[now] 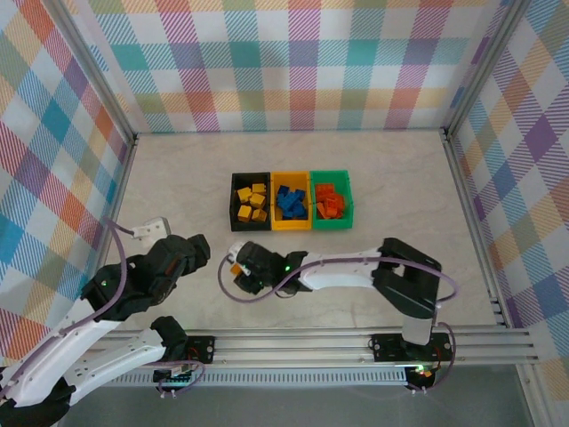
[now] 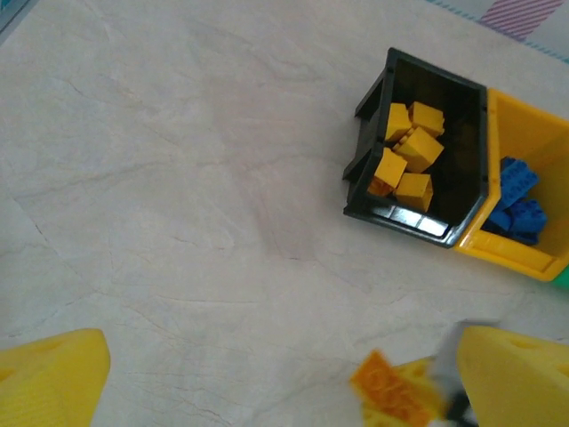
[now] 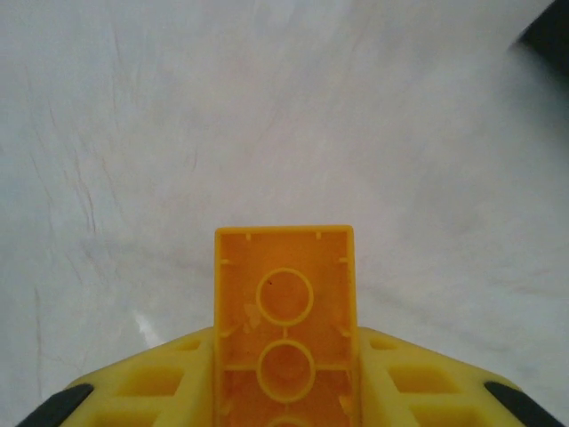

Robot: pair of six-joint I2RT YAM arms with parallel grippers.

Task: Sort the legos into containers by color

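The yellow brick [image 3: 284, 285] is pinched at one end in the right gripper [image 3: 284, 356], on the near side of the black bin [image 1: 251, 226], a little left. The left gripper [image 2: 284, 382] hangs wide and empty just beside. With so short a hold, the brick may twist out during carrying.

So my table [image 1: 178, 196] is a pale, marble-looking slab with thin grey veins running through it. It's matte and evenly lit, with barely any shadows. Three walls box it in: back wall [image 1: 293, 62], left wall [image 1: 53, 178] and right wall [image 1: 524, 178]. All of them wear the same pastel plaid, with stripes of teal, orange, pink, purple and yellow on white. Silver metal posts [image 1: 92, 73] stand in the back corners, and a metal rail [image 1: 302, 342] runs along the near edge.
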